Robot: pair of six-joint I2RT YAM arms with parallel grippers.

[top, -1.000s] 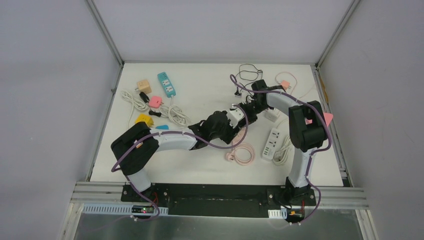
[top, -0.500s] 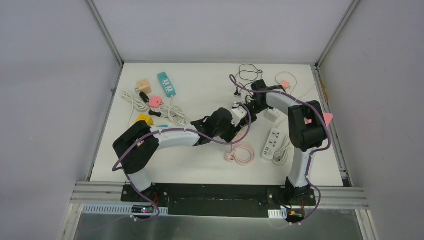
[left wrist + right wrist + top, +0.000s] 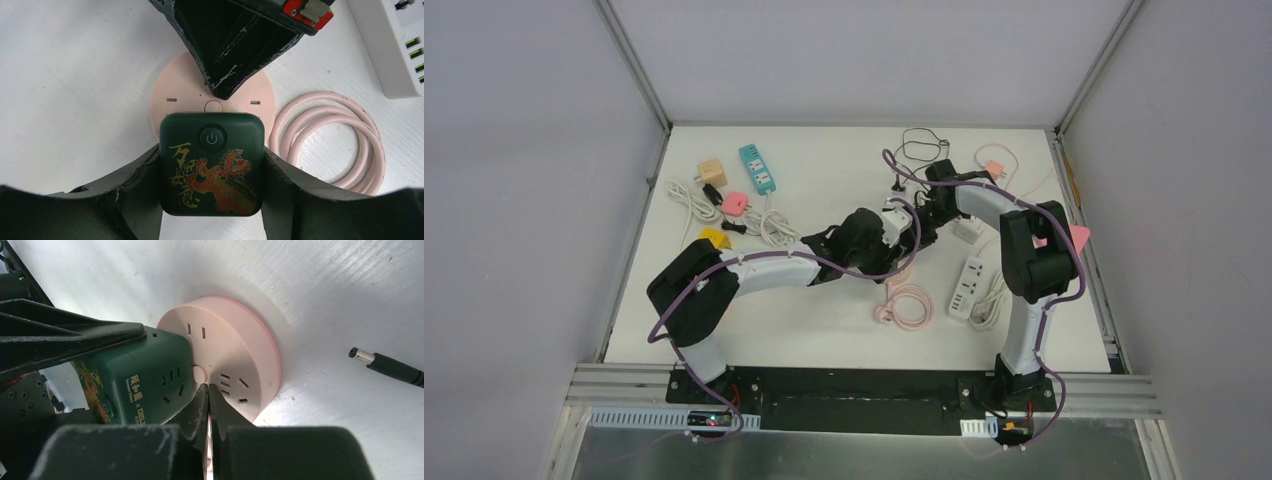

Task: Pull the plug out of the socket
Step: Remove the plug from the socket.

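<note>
The left gripper, clamped on the green adapter plug at frame centre, had shifted up-frame over the last second; extraction was judged under way. Beyond it, the closed right gripper pinned the pink round socket under the plug.

"Where did the dark green square plastic adapter plug sit?"

"On the round pink plastic socket disc, over its 6 o'clock half in the left wrist view. The left gripper clasped it at 9 and 3 o'clock."

"And the right gripper?"

"Its closed tip sat over the disc's centre, at 12 o'clock from the plug."

"What lay around the disc?"

"On the white table, the coiled pink cable lay just beside it at 3 o'clock. The white plastic power strip lay at 2 o'clock."
</note>
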